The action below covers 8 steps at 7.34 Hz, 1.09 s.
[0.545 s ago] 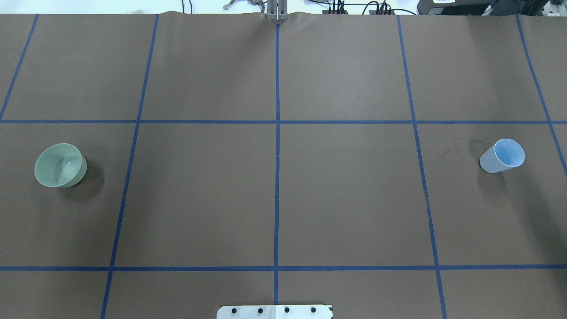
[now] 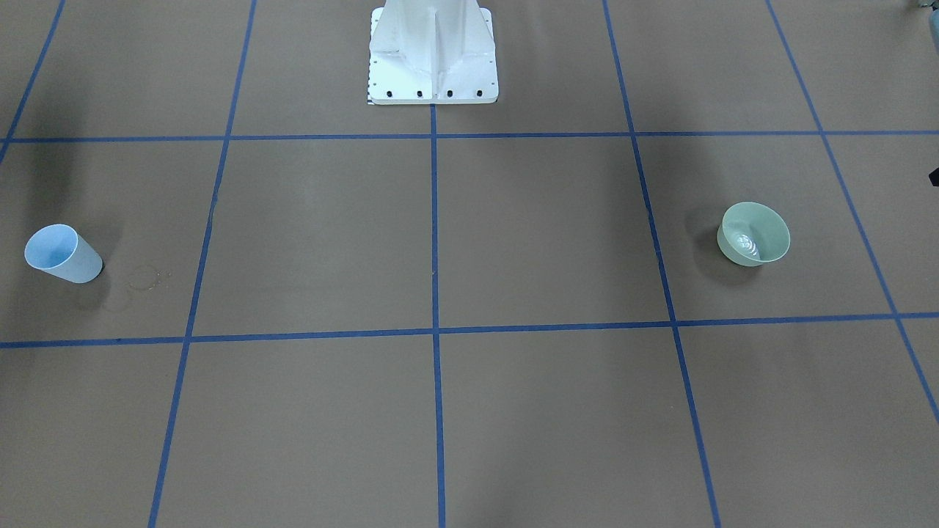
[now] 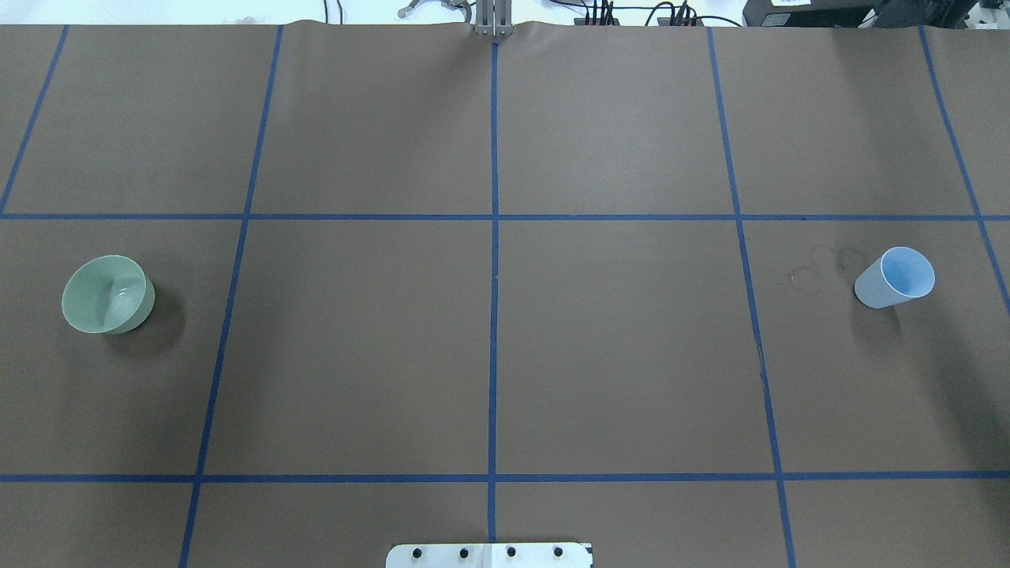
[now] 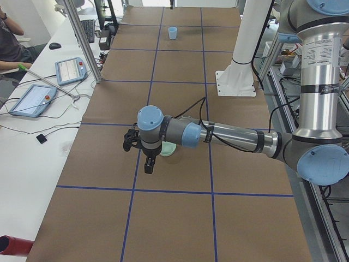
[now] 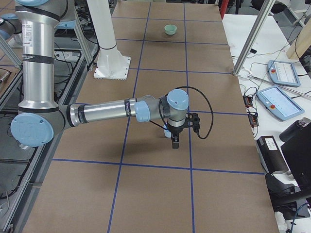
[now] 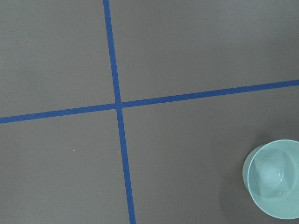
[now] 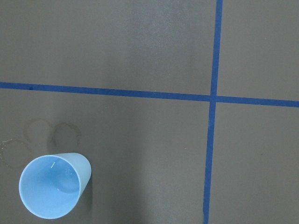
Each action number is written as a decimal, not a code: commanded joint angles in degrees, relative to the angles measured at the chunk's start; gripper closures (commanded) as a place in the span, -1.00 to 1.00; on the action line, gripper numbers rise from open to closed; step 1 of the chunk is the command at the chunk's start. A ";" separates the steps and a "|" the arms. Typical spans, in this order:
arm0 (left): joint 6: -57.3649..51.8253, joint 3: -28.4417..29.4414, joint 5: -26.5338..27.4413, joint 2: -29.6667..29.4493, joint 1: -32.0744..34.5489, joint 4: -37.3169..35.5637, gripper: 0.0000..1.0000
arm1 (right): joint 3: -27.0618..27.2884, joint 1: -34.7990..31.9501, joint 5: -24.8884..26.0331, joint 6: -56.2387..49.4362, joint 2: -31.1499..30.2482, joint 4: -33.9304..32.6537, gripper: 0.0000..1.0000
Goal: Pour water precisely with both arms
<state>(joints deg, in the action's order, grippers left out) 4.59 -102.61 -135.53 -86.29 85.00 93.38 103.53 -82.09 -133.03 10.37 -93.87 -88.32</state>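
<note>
A pale green bowl (image 3: pixel 106 293) stands on my left side of the table; it also shows in the front view (image 2: pixel 754 235) and the left wrist view (image 6: pixel 275 179). White glints in its bottom (image 2: pixel 744 240) look like water. A light blue cup (image 3: pixel 895 278) stands upright on my right side and also shows in the right wrist view (image 7: pixel 53 185), with a faint glint inside. My left gripper (image 4: pixel 146 159) hangs above and beside the bowl. My right gripper (image 5: pixel 175 137) hangs above and beside the cup (image 5: pixel 167 132). I cannot tell whether either gripper is open or shut.
Brown table cover with a blue tape grid (image 3: pixel 494 315). White pedestal base (image 2: pixel 433 66) at the robot's edge. Dried ring stains (image 3: pixel 805 278) lie left of the cup. Tablets and cables (image 4: pixel 32 98) lie on the side bench, with a person seated there.
</note>
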 commanded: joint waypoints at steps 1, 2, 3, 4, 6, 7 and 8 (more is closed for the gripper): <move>-0.28 -0.14 0.00 0.24 -0.09 0.40 -1.00 | 0.44 0.00 0.14 0.00 0.00 0.08 -1.00; -0.02 -0.05 0.00 0.24 -0.18 1.44 -1.00 | 0.53 0.00 0.14 0.00 0.09 0.08 -1.00; 0.24 -0.05 0.00 0.24 -0.44 1.37 -1.00 | 0.62 0.00 0.14 0.00 -0.09 0.08 -1.00; 0.25 0.04 0.00 0.24 -0.71 1.28 -1.00 | 0.62 0.00 0.14 0.00 -0.09 0.08 -1.00; 0.25 0.39 0.00 0.24 -0.71 1.36 -1.00 | 0.53 0.00 0.05 -0.09 -0.17 0.08 -1.00; 0.25 0.39 0.00 0.33 -0.97 1.36 -1.00 | 0.27 0.00 0.05 -0.09 -0.35 0.17 -1.00; 0.25 0.39 -0.09 0.24 -0.97 1.45 -1.00 | 0.44 0.00 -0.21 -0.17 -0.79 0.34 -1.00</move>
<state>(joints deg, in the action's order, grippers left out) 4.83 -102.26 -135.54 -86.00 84.12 94.75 103.95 -82.09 -133.02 10.27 -94.23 -88.15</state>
